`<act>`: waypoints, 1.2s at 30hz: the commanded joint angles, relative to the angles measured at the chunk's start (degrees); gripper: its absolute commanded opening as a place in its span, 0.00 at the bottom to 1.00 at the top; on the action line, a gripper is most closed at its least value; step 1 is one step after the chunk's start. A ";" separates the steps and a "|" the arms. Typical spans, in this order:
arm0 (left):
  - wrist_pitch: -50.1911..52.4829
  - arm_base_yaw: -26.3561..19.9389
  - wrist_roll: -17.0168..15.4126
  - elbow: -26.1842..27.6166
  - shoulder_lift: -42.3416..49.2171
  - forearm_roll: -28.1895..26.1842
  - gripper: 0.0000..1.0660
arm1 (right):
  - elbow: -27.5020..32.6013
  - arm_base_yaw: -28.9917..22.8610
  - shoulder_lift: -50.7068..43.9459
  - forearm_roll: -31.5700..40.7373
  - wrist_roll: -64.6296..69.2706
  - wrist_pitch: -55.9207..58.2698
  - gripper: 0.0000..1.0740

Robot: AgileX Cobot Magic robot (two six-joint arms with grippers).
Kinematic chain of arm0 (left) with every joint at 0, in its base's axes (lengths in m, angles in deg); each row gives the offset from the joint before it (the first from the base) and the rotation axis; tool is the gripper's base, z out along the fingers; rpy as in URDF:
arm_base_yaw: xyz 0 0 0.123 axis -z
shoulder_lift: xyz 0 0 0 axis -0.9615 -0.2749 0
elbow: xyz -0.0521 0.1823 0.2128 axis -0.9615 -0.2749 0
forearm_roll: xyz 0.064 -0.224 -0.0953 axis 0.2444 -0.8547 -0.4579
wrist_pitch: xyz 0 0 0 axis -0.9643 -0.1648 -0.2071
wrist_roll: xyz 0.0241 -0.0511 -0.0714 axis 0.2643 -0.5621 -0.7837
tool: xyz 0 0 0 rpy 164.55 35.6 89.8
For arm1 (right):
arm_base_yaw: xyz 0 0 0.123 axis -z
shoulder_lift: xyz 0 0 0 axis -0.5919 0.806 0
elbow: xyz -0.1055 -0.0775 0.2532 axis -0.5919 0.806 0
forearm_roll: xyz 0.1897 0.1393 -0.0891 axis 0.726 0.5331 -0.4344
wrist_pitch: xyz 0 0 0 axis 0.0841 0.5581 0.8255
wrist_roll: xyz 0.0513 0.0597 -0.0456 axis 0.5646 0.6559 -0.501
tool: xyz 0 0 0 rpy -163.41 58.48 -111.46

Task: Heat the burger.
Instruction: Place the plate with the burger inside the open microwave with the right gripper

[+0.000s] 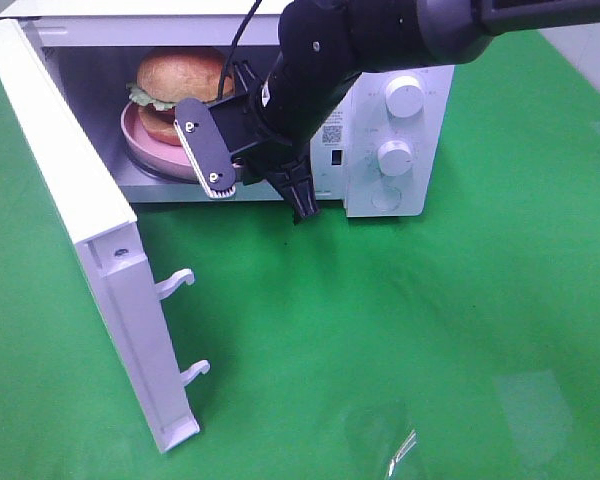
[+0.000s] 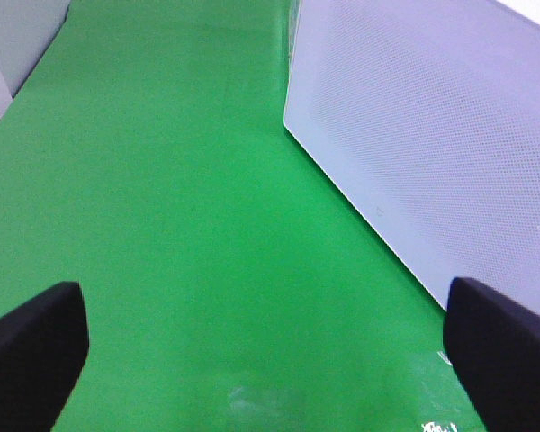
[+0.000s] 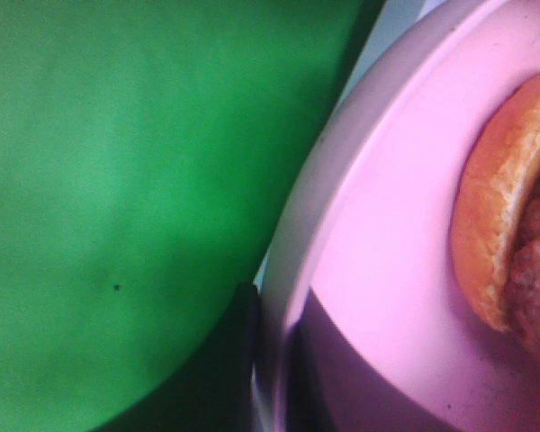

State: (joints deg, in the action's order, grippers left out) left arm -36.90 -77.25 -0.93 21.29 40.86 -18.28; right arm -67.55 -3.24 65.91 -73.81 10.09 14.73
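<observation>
Exterior high: burger (image 1: 175, 75) behind R hand (image 1: 238, 162) gripping plate (image 1: 140, 138).

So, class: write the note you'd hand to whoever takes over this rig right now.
Right gripper: shut on the pink plate at its rim, in the microwave opening.
Left gripper: open, empty, over the green cloth.
Burger: on the plate, inside the cavity. Door wide open.
Done: burger loaded.
Left: release the plate, back the arm out, shut the door, set the knobs.
</observation>
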 commanded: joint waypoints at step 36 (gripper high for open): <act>0.92 -0.17 0.00 0.06 0.86 -0.34 0.94 | -12.43 1.49 9.74 -1.66 1.38 -1.49 0.05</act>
State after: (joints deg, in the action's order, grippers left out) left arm -36.90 -77.25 -0.93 21.29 40.86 -18.28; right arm -79.06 -1.98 76.62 -74.61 10.95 16.45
